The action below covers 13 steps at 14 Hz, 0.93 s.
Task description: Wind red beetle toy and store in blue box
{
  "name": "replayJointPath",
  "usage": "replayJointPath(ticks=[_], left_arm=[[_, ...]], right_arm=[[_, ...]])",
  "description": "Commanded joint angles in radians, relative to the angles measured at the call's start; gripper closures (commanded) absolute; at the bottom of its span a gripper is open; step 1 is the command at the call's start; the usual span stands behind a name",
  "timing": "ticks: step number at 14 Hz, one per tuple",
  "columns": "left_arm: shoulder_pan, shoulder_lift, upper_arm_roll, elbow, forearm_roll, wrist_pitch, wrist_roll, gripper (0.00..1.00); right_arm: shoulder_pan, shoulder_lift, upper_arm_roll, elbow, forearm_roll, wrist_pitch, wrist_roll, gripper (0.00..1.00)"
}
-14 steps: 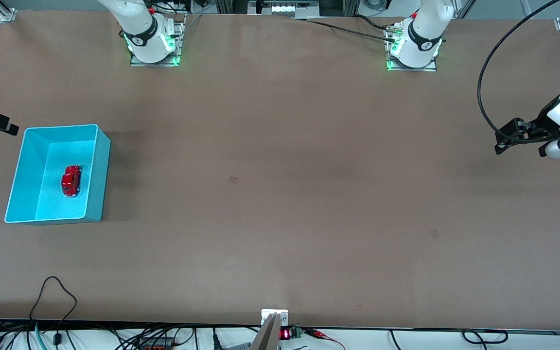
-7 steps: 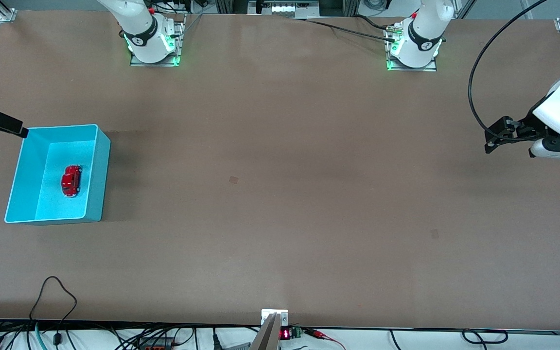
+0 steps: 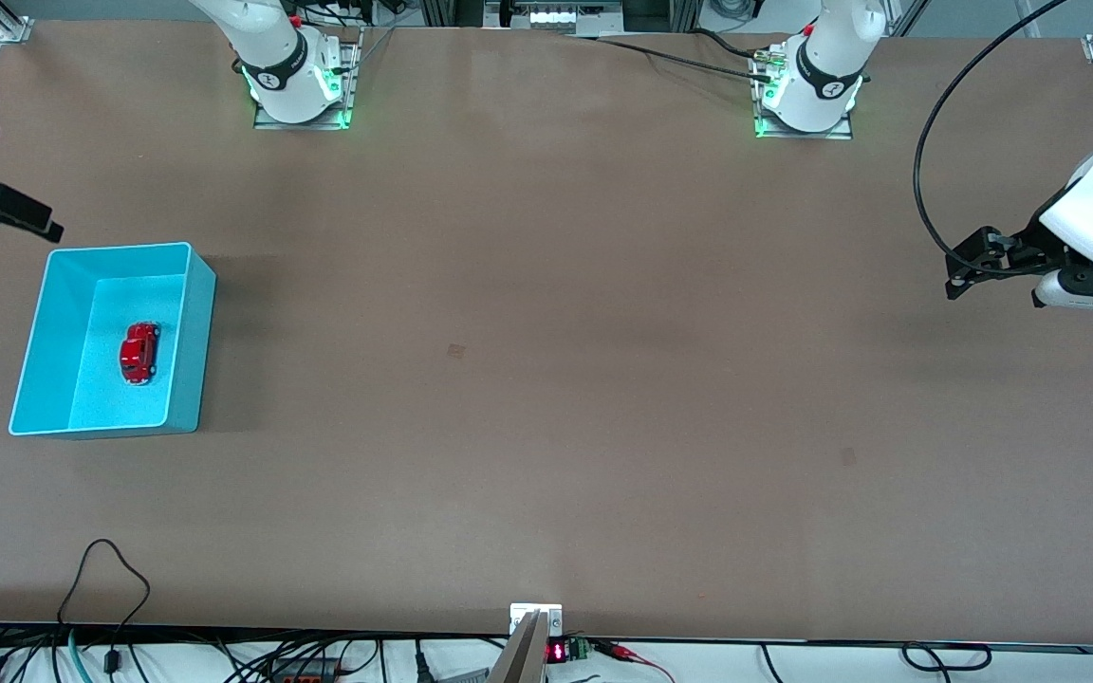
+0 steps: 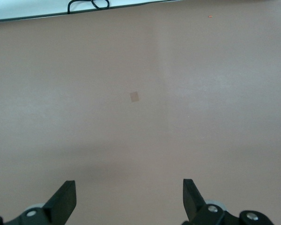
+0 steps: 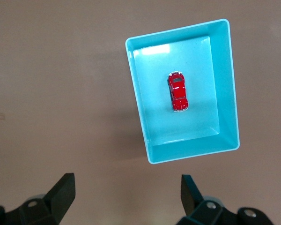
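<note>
The red beetle toy [image 3: 138,353] lies on its wheels on the floor of the blue box [image 3: 194,351], at the right arm's end of the table. It also shows in the right wrist view [image 5: 178,91] inside the blue box [image 5: 227,89]. My right gripper [image 3: 51,230] is open and empty, up in the air over the table beside the box's corner. My left gripper [image 3: 954,282] is open and empty, over bare table at the left arm's end. Its wrist view shows only open jaws above the table.
The brown table [image 3: 546,379] has small darker patches [image 3: 455,350] near its middle. Cables [image 3: 110,569] lie along the edge nearest the front camera. The arm bases [image 3: 295,85] stand along the edge farthest from it.
My right gripper has come in from the table's end toward the box's corner and then drawn away from it. My left gripper shifted a little toward the middle, then stopped.
</note>
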Motion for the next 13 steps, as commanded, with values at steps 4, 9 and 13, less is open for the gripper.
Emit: replayJointPath(ticks=[4,9,13], left_arm=[[0.0,-0.015,-0.006,0.013,0.005,-0.027,0.0,0.0],[-0.002,-0.029,-0.009,0.013,0.007,-0.056,-0.001,0.0],[0.0,-0.026,-0.012,0.014,0.011,-0.056,-0.001,0.0]], right_arm=[[0.005,-0.03,0.007,-0.012,-0.002,-0.004,-0.014,0.0],[0.006,-0.033,0.013,-0.003,-0.002,-0.006,-0.012,0.0],[0.005,-0.035,0.013,-0.003,-0.002,-0.009,-0.014,0.0]])
